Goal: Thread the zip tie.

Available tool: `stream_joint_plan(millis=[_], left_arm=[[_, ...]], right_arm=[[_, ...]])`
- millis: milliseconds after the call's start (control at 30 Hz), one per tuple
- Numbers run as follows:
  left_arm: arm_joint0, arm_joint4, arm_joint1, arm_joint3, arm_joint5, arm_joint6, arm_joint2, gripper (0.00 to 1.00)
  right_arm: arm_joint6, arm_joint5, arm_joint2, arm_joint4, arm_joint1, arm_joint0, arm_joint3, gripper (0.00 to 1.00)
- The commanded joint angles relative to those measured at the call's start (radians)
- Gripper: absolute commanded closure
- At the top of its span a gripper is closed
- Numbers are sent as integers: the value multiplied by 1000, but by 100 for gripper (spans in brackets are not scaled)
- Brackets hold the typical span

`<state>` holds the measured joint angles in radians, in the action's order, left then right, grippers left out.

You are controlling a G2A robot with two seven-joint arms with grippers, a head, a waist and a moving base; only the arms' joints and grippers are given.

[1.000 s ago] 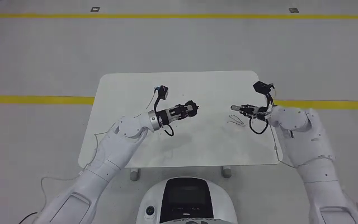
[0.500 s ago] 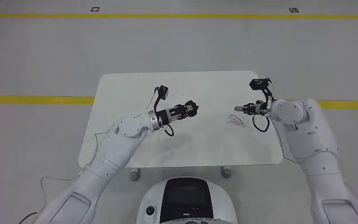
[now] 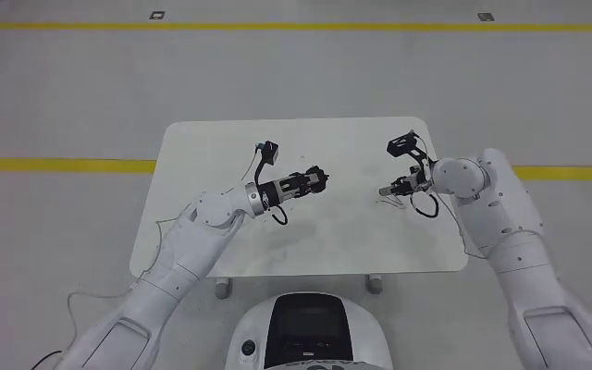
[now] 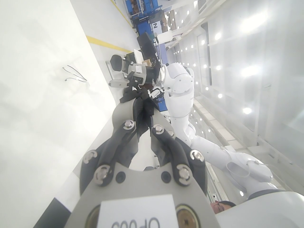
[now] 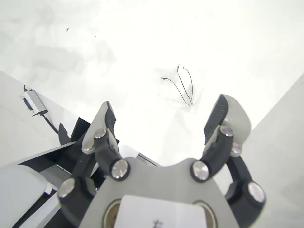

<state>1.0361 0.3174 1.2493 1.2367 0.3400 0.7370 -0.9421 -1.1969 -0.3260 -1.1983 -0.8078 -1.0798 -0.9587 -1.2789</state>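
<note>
The right gripper (image 5: 165, 112) hangs over the white table (image 3: 277, 148) with its fingers spread wide. Just ahead of its tips lie the zip ties (image 5: 184, 87) (three thin black strands, fanned out from one meeting point), flat on the tabletop. The left gripper (image 4: 142, 103) is pinched tight, well apart from the ties and facing the right one across the table

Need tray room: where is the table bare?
Crowded: thin black zip ties by the right claw. The white rounded table is bare at its far left corner beyond the left claw, and from both claws to the near edge.
</note>
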Motion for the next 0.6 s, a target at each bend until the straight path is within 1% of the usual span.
stream_joint_plan(millis=[0,67,100,133,200,267,333,367,567], left_arm=[[0,0,0,0,0,0,0,100],[0,0,0,0,0,0,0,100],[0,0,0,0,0,0,0,100],[0,0,0,0,0,0,0,100],[0,0,0,0,0,0,0,100],[0,0,0,0,0,0,0,100],[0,0,0,0,0,0,0,100],[0,0,0,0,0,0,0,100],[0,0,0,0,0,0,0,100]], right_arm=[[0,0,0,0,0,0,0,0],[0,0,0,0,0,0,0,0],[8,-11,4,3,0,-6,-2,0],[7,-14,16,8,0,-10,-12,0],[-5,-14,37,-23,8,-3,-23,0],[-27,-14,79,-19,16,8,-43,0],[-46,-14,122,-30,26,29,-44,0],[-52,-14,154,-43,33,46,-42,0],[-52,-14,290,13,60,138,9,0]])
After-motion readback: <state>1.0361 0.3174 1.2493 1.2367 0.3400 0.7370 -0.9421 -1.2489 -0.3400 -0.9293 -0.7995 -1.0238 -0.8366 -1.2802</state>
